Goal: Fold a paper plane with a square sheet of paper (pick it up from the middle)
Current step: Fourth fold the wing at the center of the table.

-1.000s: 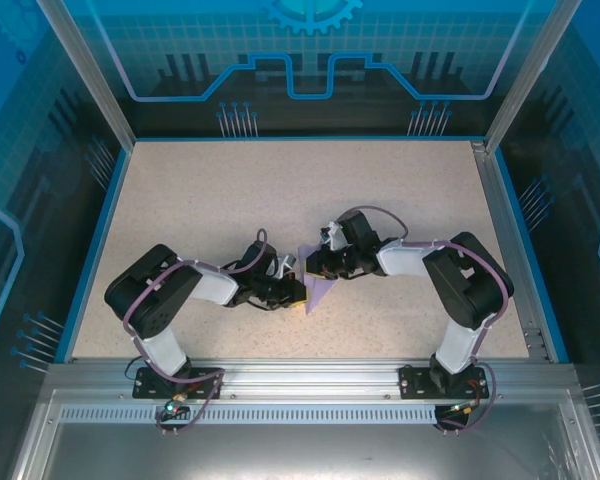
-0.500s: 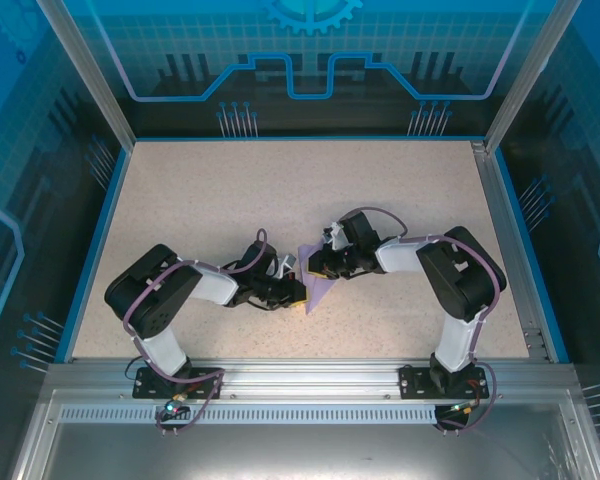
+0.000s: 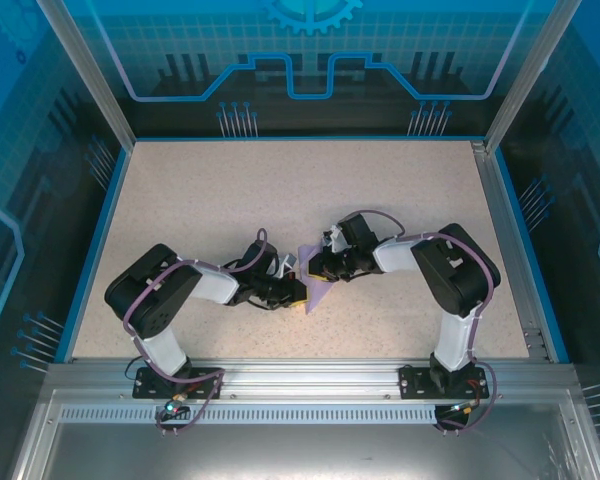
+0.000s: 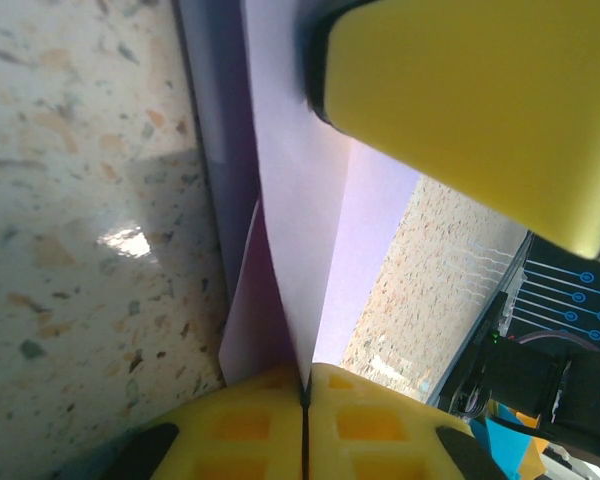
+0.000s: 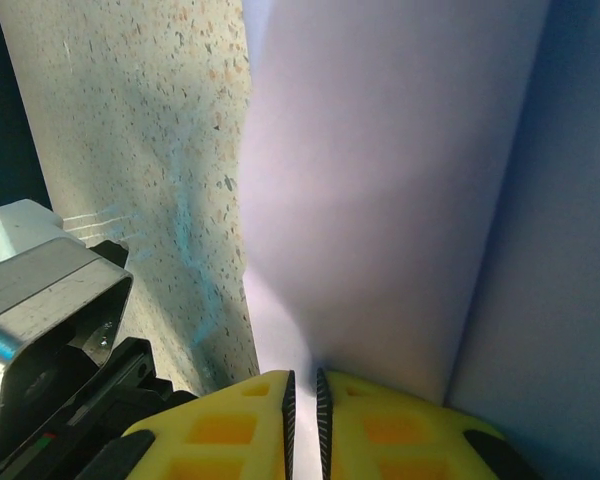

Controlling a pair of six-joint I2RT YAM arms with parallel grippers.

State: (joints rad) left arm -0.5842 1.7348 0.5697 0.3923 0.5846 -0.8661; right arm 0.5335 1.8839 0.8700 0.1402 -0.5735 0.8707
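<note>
It was a robot lab cell: a speckled table (image 3: pixel 220 200) boxed in by aluminium posts (image 3: pixel 85 72) and blue circuit-patterned walls (image 3: pixel 400 40), with robot arms (image 3: pixel 165 295) bolted to a metal rail (image 3: pixel 310 380).

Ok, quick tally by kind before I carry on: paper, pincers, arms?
Paper: 1
Pincers: 2, left pincer and right pincer, the left shut on the paper, the right part open
Arms: 2, left arm and right arm
Total: 5

Speckled beige tabletop (image 3: pixel 230 200) ringed by blue-lit panels (image 3: pixel 400 40) and aluminium framing (image 3: pixel 300 385)
</note>
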